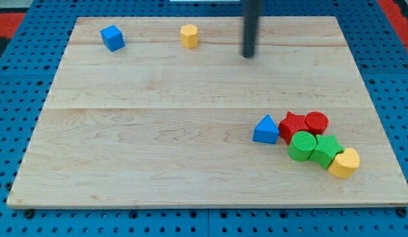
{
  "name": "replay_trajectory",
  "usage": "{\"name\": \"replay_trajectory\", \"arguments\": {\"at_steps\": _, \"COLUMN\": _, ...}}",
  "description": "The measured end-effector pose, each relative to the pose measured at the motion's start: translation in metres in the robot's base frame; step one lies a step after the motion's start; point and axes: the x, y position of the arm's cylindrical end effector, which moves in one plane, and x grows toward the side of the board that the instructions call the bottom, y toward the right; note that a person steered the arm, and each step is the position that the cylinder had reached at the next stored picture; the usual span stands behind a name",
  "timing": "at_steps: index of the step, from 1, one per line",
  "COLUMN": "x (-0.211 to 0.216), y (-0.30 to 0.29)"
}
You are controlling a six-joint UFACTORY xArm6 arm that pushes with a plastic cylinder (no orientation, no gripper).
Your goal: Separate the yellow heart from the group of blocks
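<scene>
Wooden table (158, 145): my tip (249, 55), no jaws fitted, sits far from yellow heart (344, 162), which touches green block (326, 151); careless push drags both.

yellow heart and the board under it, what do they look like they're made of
The yellow heart looks like matte plastic, possibly 3D printed: uniform bright colour, no shine, and faint ridges like those on the green blocks beside it. The board looks like pale unfinished or lightly sealed wood: visible grain and seam lines between planks. My tip is far from the heart but just above the board.
</scene>
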Motion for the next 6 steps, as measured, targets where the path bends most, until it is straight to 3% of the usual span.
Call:
{"name": "replay_trajectory", "arguments": {"at_steps": 1, "x": 0.084, "y": 0.113}}
{"name": "replay_trajectory", "arguments": {"at_steps": 2, "x": 0.164, "y": 0.162}}
{"name": "replay_trajectory", "arguments": {"at_steps": 3, "x": 0.214, "y": 0.102}}
{"name": "replay_trajectory", "arguments": {"at_steps": 5, "x": 0.219, "y": -0.035}}
{"name": "replay_trajectory", "arguments": {"at_steps": 6, "x": 0.210, "y": -0.008}}
